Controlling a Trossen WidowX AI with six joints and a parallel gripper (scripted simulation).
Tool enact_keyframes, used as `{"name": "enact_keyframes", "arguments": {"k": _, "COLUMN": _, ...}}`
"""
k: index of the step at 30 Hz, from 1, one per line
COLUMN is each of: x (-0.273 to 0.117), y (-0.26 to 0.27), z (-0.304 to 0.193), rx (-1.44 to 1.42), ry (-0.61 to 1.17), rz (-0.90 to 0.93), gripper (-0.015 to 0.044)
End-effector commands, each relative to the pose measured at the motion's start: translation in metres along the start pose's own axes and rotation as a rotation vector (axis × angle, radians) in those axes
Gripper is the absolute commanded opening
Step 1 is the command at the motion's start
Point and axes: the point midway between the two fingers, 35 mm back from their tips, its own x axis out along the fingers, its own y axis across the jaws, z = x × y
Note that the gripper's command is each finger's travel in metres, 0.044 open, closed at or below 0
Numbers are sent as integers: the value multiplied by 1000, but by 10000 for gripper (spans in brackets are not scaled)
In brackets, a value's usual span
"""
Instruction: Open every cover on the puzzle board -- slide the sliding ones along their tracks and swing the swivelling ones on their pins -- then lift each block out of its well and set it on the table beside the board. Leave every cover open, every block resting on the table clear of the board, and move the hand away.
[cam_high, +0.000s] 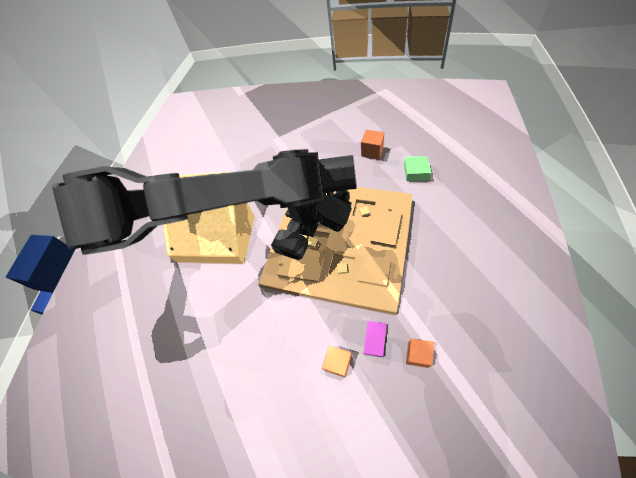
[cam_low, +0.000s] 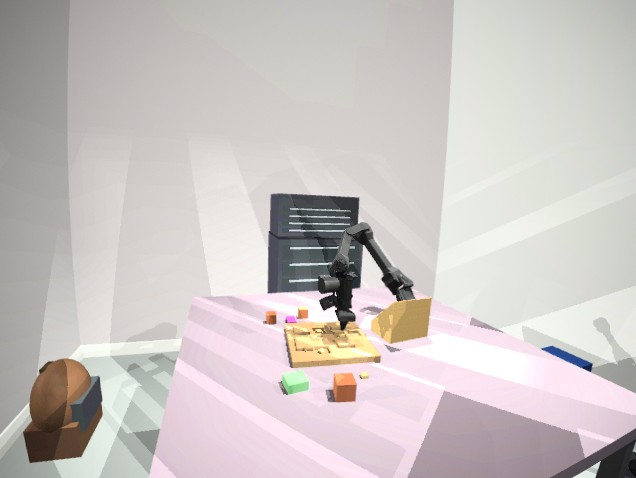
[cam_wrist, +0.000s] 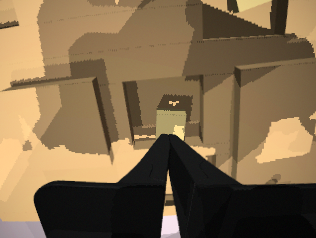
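Observation:
The wooden board (cam_high: 329, 298) (cam_low: 334, 361) has wood-coloured raised panels; the cover types are hard to tell. A small yellow block (cam_wrist: 171, 122) sits in an uncovered well, with panels (cam_wrist: 60, 112) (cam_wrist: 280, 112) to either side. Other yellow blocks (cam_high: 364, 211) (cam_high: 342, 268) show in open wells. One yellow block (cam_low: 364, 375) rests on the table beside the board. My gripper (cam_low: 343, 327) (cam_wrist: 167, 141) is shut and empty, fingertips together low over the board, just in front of the well block in the wrist view. The arm hides part of the board in the top view.
Orange-red cubes (cam_high: 372, 144) (cam_high: 420, 353), a green block (cam_high: 417, 168), a magenta block (cam_high: 375, 338) and a light orange cube (cam_high: 337, 361) lie around the board. A large slanted wooden block (cam_high: 205, 246) (cam_low: 406, 321) stands beside the board, under the arm in the top view.

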Motion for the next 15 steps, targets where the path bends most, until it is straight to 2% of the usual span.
{"name": "enact_keyframes", "arguments": {"k": 1, "x": 10, "y": -3, "z": -2, "rx": -9, "ry": 2, "rz": -10, "gripper": 0}}
{"name": "enact_keyframes", "arguments": {"k": 15, "x": 20, "y": -4, "z": -2, "rx": -9, "ry": 2, "rz": -10, "gripper": 0}}
